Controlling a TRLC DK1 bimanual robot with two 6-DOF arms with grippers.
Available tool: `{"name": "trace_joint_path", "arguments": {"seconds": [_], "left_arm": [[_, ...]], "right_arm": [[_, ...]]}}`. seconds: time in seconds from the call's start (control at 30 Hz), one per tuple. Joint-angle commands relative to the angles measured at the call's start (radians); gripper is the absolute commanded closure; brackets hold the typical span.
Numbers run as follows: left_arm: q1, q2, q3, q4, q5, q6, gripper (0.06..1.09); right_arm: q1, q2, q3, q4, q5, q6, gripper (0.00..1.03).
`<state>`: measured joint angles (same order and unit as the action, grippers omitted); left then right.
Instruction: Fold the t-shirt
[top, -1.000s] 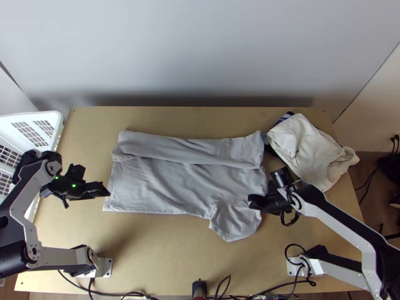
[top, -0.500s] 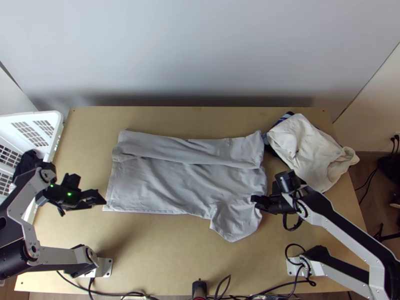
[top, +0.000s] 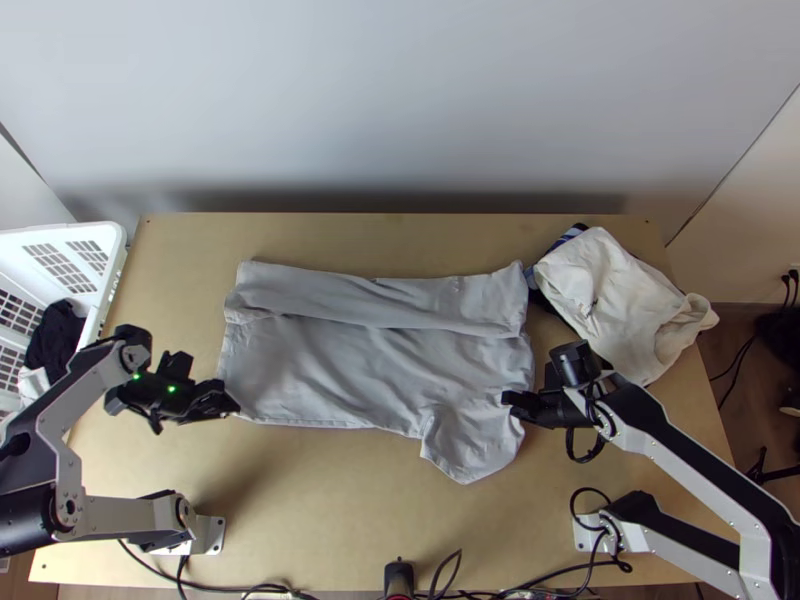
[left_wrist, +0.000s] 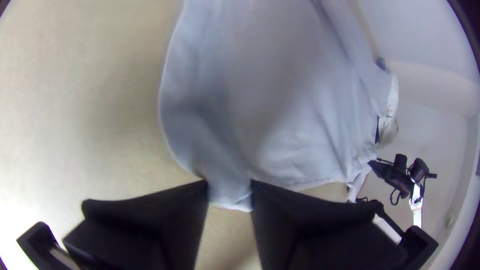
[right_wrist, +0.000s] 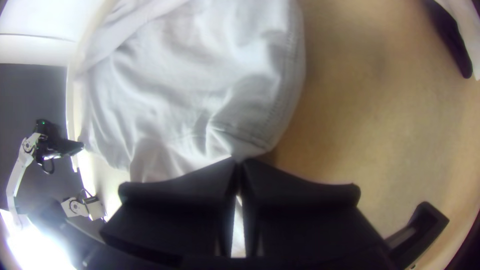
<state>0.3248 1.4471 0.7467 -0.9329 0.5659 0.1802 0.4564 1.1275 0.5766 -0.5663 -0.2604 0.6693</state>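
Now the left gripper (left_wrist: 230, 194) has moved in, open around a corner of the t-shirt (top: 380, 360); with the right gripper (right_wrist: 238, 161) pinching cloth, folding seems near.

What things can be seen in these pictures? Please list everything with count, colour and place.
T-shirt: one, light grey, mid-table, far strip folded over
White garment: one, white, bunched, far right
Striped cloth: one, blue and white, under the white garment
Laundry basket: one, white, left edge
Dark cloth: black, in the basket; count unclear
Table: one, light wooden, beneath the t-shirt
Cables: several, black, mostly near edge
Wall: white, behind the table
Arms: two, silver-grey and black, left and right
Left gripper: one, black, t-shirt's near left corner, fingers apart
Right gripper: one, black, closed on t-shirt's right edge
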Motion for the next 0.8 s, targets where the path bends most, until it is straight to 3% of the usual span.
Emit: {"name": "trace_joint_path", "arguments": {"seconds": [0.0, 0.27, 0.57, 0.77], "left_arm": [[-0.02, -0.054, -0.04, 0.163, 0.063, -0.139, 1.05], [-0.001, -0.123, 0.063, 0.072, 0.167, -0.166, 1.05], [-0.001, -0.065, 0.164, 0.072, 0.209, -0.275, 1.05], [0.013, -0.001, 0.218, 0.075, 0.213, -0.311, 1.05]], "right_arm": [[0.001, -0.002, 0.011, -0.018, 0.001, 0.0, 1.0], [-0.019, -0.037, 0.123, -0.141, -0.002, 0.012, 1.0], [-0.047, -0.014, 0.229, -0.145, -0.003, 0.013, 1.0], [-0.131, 0.045, 0.252, -0.145, -0.01, 0.006, 1.0]]}}
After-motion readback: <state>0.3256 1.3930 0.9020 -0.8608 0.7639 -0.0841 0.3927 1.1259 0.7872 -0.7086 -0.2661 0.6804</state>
